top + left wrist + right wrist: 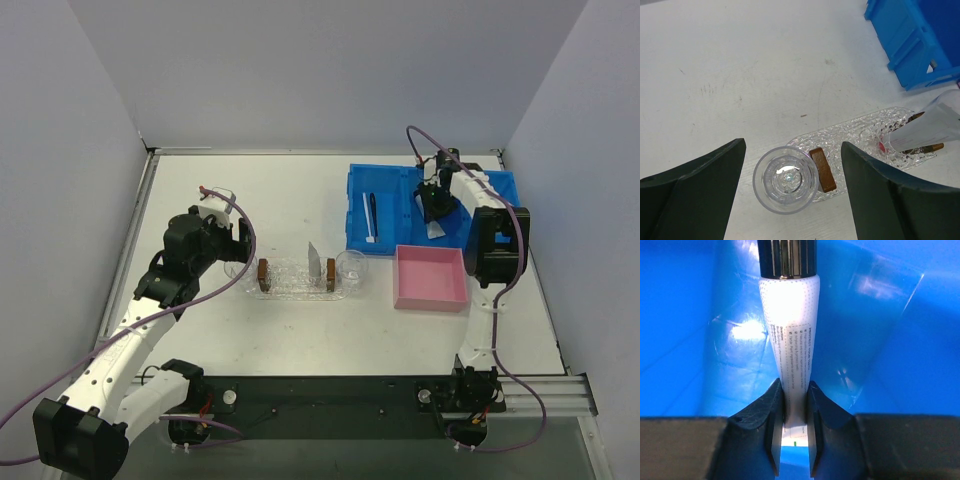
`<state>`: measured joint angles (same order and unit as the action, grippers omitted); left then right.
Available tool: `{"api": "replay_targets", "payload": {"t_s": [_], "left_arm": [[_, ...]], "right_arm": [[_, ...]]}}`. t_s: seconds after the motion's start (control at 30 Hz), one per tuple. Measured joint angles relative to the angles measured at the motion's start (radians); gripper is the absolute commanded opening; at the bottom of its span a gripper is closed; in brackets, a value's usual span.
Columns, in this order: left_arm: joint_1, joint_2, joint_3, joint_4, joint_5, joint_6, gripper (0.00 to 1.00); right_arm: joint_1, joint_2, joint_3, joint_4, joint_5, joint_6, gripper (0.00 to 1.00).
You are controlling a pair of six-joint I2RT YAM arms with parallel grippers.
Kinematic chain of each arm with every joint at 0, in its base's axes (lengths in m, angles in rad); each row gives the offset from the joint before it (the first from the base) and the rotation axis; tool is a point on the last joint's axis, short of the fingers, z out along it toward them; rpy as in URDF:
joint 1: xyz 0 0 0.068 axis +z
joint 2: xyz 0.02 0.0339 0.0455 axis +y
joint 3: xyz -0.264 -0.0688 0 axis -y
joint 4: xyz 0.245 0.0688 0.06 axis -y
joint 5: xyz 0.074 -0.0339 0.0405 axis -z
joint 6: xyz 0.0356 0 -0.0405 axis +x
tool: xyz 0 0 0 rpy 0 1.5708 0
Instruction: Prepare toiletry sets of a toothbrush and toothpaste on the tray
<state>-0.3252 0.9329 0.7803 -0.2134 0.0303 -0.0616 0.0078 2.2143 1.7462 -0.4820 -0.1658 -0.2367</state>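
The left gripper [793, 146] hangs spread wide over a clear cup [785, 179] at the near end of the tray [855, 131]. In the blue bin [680, 340], the right gripper [795, 390] pinches the toothpaste [790, 325], whose length runs straight out from its fingers. The tray lies to its left.

— What do we have on the tabletop [300, 190]?
— We see a white, matte surface, faintly scuffed in the left wrist view. The clear tray [292, 276] lies near its middle, long side running left to right.
— And to the right?
— We find the blue bin [358, 215] at the far right and the pink box [402, 300] just in front of it; touching or not, we cannot tell. A black rail [330, 395] runs along the near edge.
— Any cups?
— A clear cup [351, 266] at the tray's right end and a second cup [785, 179] at its left; on tray or tabletop, we cannot tell.
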Motion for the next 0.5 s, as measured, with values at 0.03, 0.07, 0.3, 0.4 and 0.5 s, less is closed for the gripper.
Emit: {"api": "replay_targets", "payload": {"t_s": [0.03,0.07,0.3,0.4,0.5], "left_arm": [[0.000,0.000,0.000,0.000,0.000,0.000,0.88],[0.000,0.000,0.000,0.000,0.000,0.000,0.88],[0.000,-0.002,0.000,0.000,0.000,0.000,0.88],[0.000,-0.003,0.000,0.000,0.001,0.000,0.88],[0.000,-0.003,0.000,0.000,0.001,0.000,0.87]], "right_arm": [[0.000,-0.008,-0.009,0.001,0.004,0.000,0.09],[0.000,-0.015,-0.018,0.001,0.006,0.000,0.08],[0.000,-0.068,-0.071,-0.002,0.009,0.001,0.00],[0.000,-0.116,-0.088,-0.002,0.008,0.003,0.00],[0.000,-0.180,-0.101,0.002,0.006,0.005,0.00]]}}
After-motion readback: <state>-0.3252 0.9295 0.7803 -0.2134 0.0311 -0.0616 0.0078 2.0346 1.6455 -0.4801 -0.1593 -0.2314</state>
